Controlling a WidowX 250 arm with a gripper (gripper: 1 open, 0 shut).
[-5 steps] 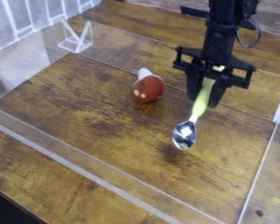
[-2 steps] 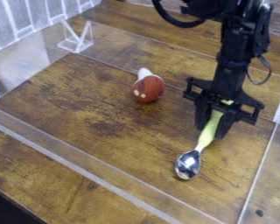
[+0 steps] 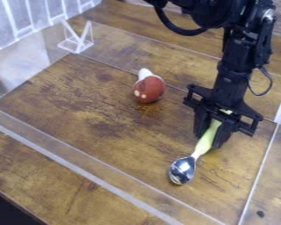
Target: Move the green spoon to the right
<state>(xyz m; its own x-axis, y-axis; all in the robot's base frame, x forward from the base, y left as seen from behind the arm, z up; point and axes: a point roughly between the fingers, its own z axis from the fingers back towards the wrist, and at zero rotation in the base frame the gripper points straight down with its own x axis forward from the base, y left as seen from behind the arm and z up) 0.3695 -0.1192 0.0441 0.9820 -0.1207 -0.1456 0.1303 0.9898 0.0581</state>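
Note:
The green spoon [image 3: 197, 155] has a yellow-green handle and a shiny silver bowl. It slants down to the left, its bowl resting on the wooden table at the lower right. My gripper [image 3: 223, 130] comes down from above on a black arm and is shut on the top end of the spoon's handle. The handle's tip is hidden between the black fingers [image 3: 234, 119].
A red-brown rounded object with a white tip [image 3: 147, 86] lies left of the gripper. A clear plastic wall [image 3: 61, 167] runs around the wooden table [image 3: 84, 114]. A clear stand [image 3: 75, 35] sits at the back left.
The gripper has carried the spoon toward the front of the table and slightly to the right over the last second. The spoon's bowl now rests lower on the wood. The red-brown object has not moved.

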